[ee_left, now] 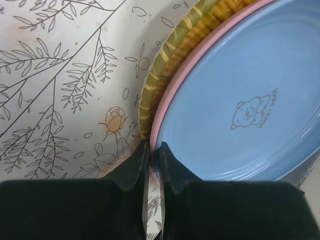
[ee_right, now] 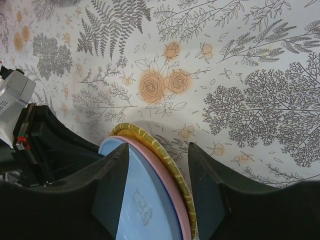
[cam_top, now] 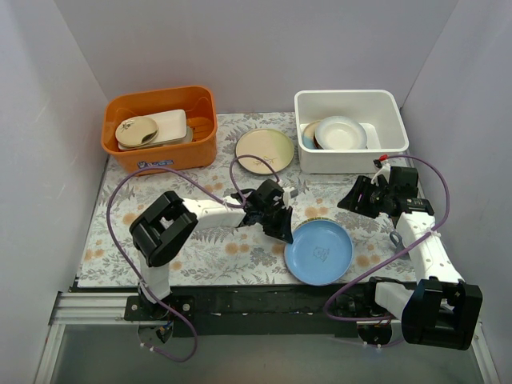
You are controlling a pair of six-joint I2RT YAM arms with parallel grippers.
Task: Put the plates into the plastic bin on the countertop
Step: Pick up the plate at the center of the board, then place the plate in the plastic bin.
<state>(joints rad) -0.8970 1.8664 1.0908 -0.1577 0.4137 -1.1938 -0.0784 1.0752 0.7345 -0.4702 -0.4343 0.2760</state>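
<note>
On the fern-and-flower countertop (cam_top: 212, 250), enclosed by plain white panels (cam_top: 240, 48), the stacked plates (cam_top: 318, 252) lay near the black front edge with the left gripper (ee_left: 152, 151) pinched onto their rim, while the right gripper (ee_right: 156, 146) hung with its jaws apart, short of the plastic bin (cam_top: 352, 160).

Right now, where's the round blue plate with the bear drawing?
In the top view, the round blue plate tops a stack at the floral countertop's front edge, right of centre, beside the left pincer.
</note>
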